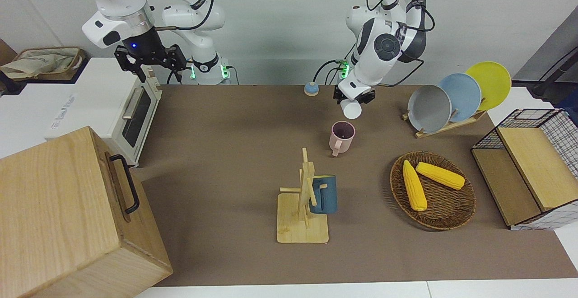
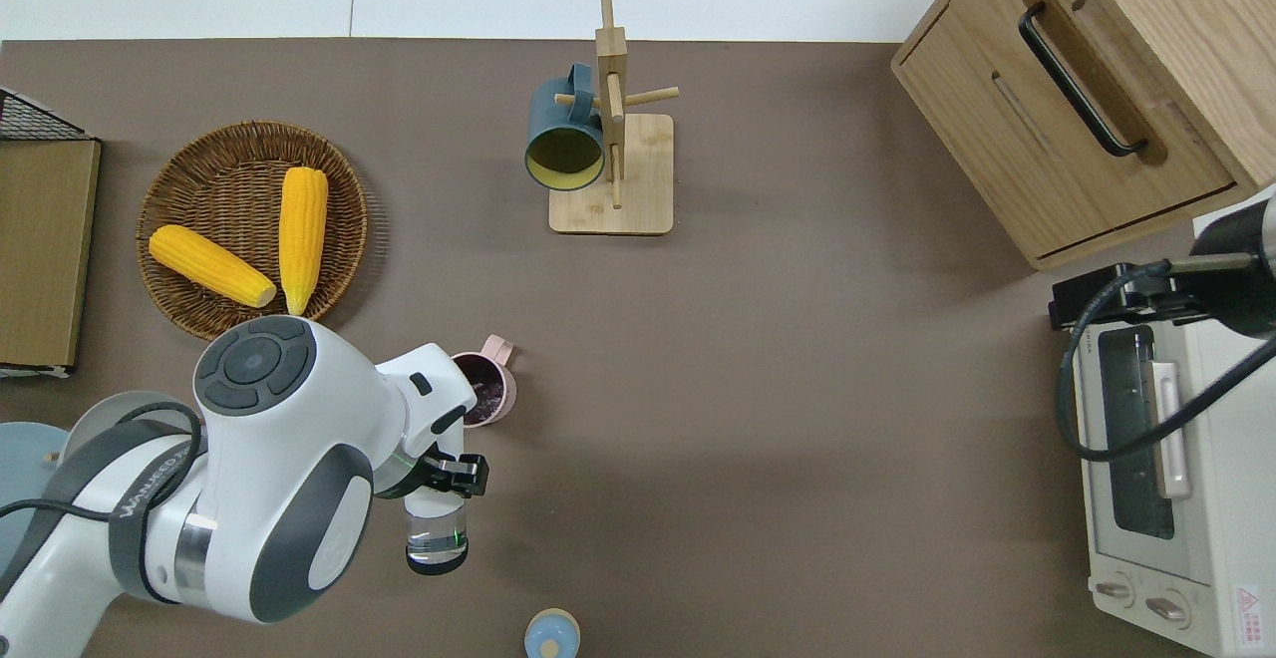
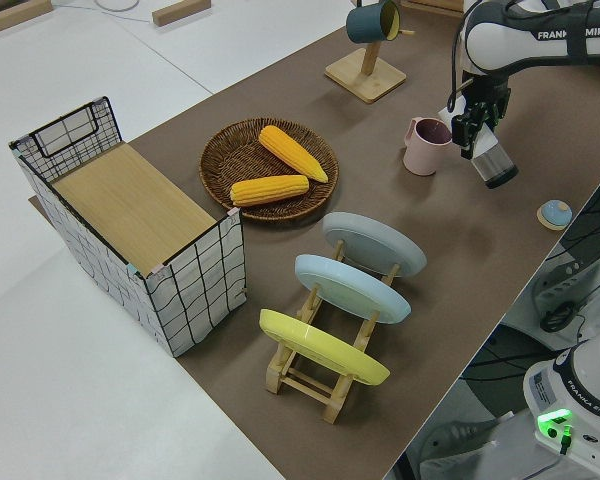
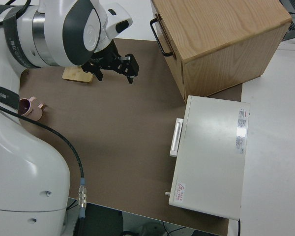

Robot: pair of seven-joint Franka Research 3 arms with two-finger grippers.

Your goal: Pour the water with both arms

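My left gripper point(image 1: 355, 96) is shut on a clear bottle point(image 1: 351, 109) and holds it tilted in the air, over the brown mat just nearer to the robots than the pink mug point(image 1: 342, 136). In the overhead view the left gripper point(image 2: 446, 475) grips the bottle point(image 2: 436, 541) at the end toward the mug point(image 2: 486, 394). The left side view shows the bottle point(image 3: 492, 165) hanging slanted below the gripper point(image 3: 477, 125), beside the mug point(image 3: 425, 146). The mug is dark purple inside. My right gripper point(image 1: 149, 61) is open and parked.
A small blue cap point(image 2: 551, 635) lies on the mat close to the robots. A wooden mug tree point(image 2: 611, 140) holds a blue mug point(image 2: 563, 140). A wicker basket point(image 2: 194, 289) holds two corn cobs. A plate rack point(image 1: 456, 95), wire crate point(image 1: 533, 167), toaster oven point(image 2: 1156, 459) and wooden cabinet point(image 2: 1087, 100) stand at the ends.
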